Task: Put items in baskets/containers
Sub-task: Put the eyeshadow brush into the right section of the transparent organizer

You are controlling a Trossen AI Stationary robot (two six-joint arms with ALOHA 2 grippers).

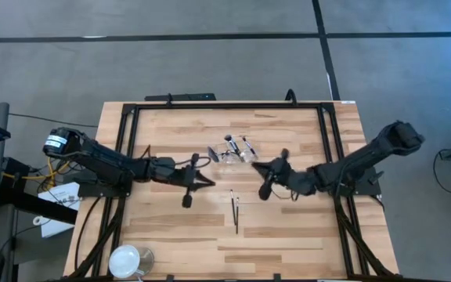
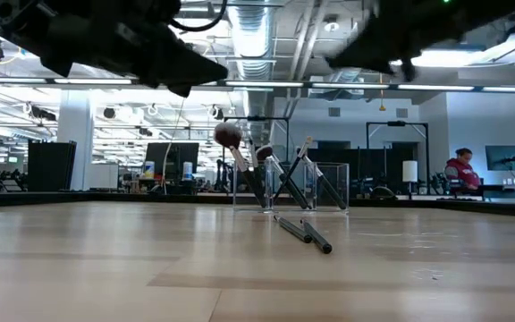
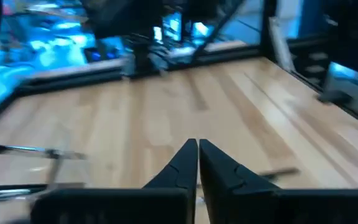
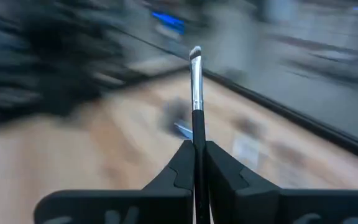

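The right claw (image 4: 195, 152) is clenched on a slim makeup brush (image 4: 196, 87), whose silver ferrule and small bristle tip stand out past the fingertips; in the high view this claw (image 1: 258, 167) hangs over the middle of the wooden surface (image 1: 288, 227), just beside the clear tray (image 1: 229, 155). The left claw (image 3: 197, 149) is clenched with nothing between its fingers; seen from above it (image 1: 210, 182) sits on the other side of the tray, near it, the two claws facing each other. The clear tray (image 2: 329, 188) stands toward the far edge of the surface and holds several brushes (image 2: 266, 174) leaning at angles, one with a rounded bristle head (image 2: 227, 135) raised above the rest. Two more dark brushes (image 1: 235, 210) lie side by side on the bare wood nearer the front edge, apart from the tray; the low view shows them (image 2: 307, 233) lying flat. A round white dish (image 1: 124, 259) sits at the front left corner, well apart from everything else.
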